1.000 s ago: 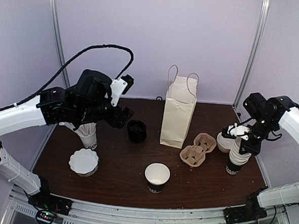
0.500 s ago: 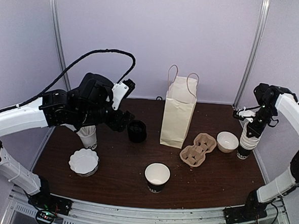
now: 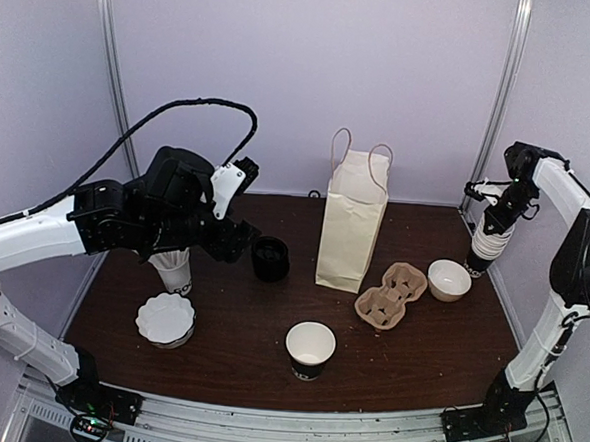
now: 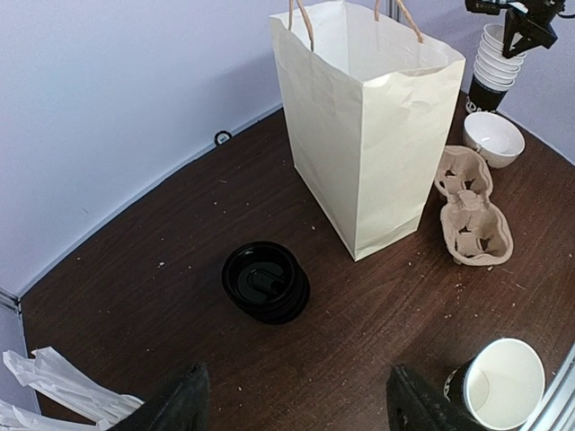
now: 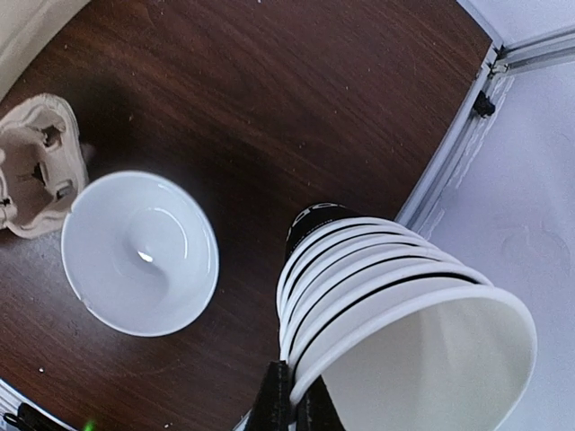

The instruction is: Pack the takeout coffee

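The left fingers (image 4: 184,404) hang spread wide and empty above the table (image 4: 135,233). A stack of black cup lids lies just ahead of them, centred on the gap between them. From where I stand it looks like a line-up for a grab at the black lids. Beyond the lids, a little to the right of those fingers, stands the paper bag (image 4: 364,135) with its mouth open upward, and I take that to be where the coffee must go. The bag is far taller than a cup, so the cup will have to rise clear of the rim before it can drop in. The table is bare all around the lids; the cup carrier (image 4: 472,211) and an open cup (image 4: 499,395) lie off to the right, well apart from them. The right fingers (image 5: 280,404) are pinched tight on the rim of the top cup in a stack of lidless cups (image 5: 395,305). The stack leans close to the table's far right edge, probably parked there to keep the middle free. A white bowl (image 5: 141,251) sits near those fingers on the carrier's side.
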Motion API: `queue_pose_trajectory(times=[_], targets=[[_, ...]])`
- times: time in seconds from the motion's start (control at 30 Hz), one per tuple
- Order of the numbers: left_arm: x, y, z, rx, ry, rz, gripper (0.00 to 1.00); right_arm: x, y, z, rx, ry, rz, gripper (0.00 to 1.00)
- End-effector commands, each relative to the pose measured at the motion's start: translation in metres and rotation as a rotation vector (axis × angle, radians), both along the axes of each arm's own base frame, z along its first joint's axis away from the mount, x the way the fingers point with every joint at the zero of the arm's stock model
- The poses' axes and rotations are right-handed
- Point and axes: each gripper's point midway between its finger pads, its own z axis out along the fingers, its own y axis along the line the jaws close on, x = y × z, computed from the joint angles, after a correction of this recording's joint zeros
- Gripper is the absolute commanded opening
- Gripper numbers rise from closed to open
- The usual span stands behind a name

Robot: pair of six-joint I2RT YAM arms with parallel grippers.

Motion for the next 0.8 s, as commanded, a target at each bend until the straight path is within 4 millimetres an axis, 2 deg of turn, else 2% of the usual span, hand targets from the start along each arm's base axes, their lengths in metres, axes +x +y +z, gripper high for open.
queue_pose_trajectory(times=[0.0,0.13,0.2,0.3,0.37,0.5,0.63,0.7,0.77], targets=[[0.0,-0.001,0.01,-0.06,-0.004,0.002,0.71,0.018,0.016,0.008,0.119,-0.007,0.002,0.0],[-0.001,-0.001,0.01,-0.066,0.003,-0.001,0.71,0.024,0.017,-0.004,0.145,0.055,0.005,0.01],[-0.001,-0.002,0.01,-0.062,0.008,-0.006,0.71,0.025,0.017,-0.005,0.145,0.069,0.007,0.12],[-0.001,-0.003,0.009,-0.048,0.011,-0.012,0.71,0.022,0.021,0.005,0.161,0.052,0.01,0.31],[-0.001,-0.004,0.007,-0.034,0.015,-0.017,0.71,0.019,0.024,0.021,0.174,0.011,0.005,0.46],[0.002,-0.009,-0.003,0.02,0.02,-0.033,0.71,0.01,0.026,0.06,0.17,-0.086,-0.007,0.5],[0.008,-0.015,-0.029,0.164,0.051,-0.048,0.68,-0.008,0.027,0.101,0.154,-0.206,-0.037,0.57],[0.012,-0.018,-0.044,0.25,0.085,-0.056,0.66,-0.019,0.028,0.112,0.151,-0.258,-0.063,0.58],[0.017,-0.02,-0.058,0.326,0.114,-0.06,0.63,-0.033,0.039,0.118,0.208,-0.296,-0.058,0.58]])
